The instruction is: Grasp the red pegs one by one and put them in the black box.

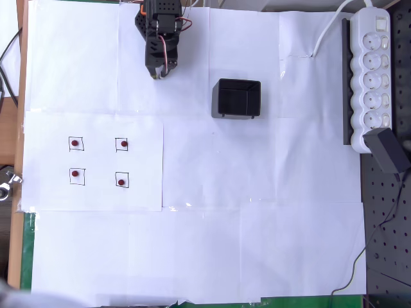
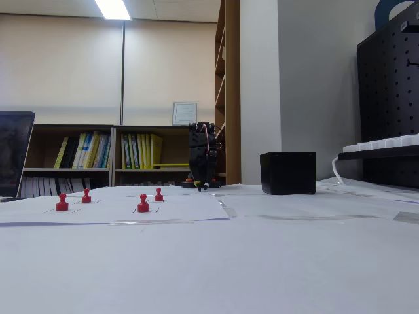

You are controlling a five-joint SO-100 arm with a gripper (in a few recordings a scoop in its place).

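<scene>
Overhead view: arm folded at the top edge of the table (image 1: 257,256), tool (image 1: 158,74) pointing down near the paper, holding nothing. Jaws look closed or nearly so, hard to say from this angle. All four red pegs (image 1: 76,143) sit inside drawn squares on the left sheet, in a two-by-two grid, well apart from the tool. Black box (image 1: 236,98) is right of the tool, empty as far as I can see into it. So nothing is placed yet; the step in hand is the first grasp.

Fixed view: pegs (image 2: 143,205) stand upright, knob on top, narrower neck. Tool (image 2: 204,186) hangs at the back near the table, box (image 2: 288,173) to its right.

For the grasp: open wide first, come straight down over one peg, pinch at the neck under the knob. Start with the upper right peg (image 1: 123,144), nearest the tool, so the fingers don't knock its neighbours. Lift clear of the box wall before releasing.
</scene>
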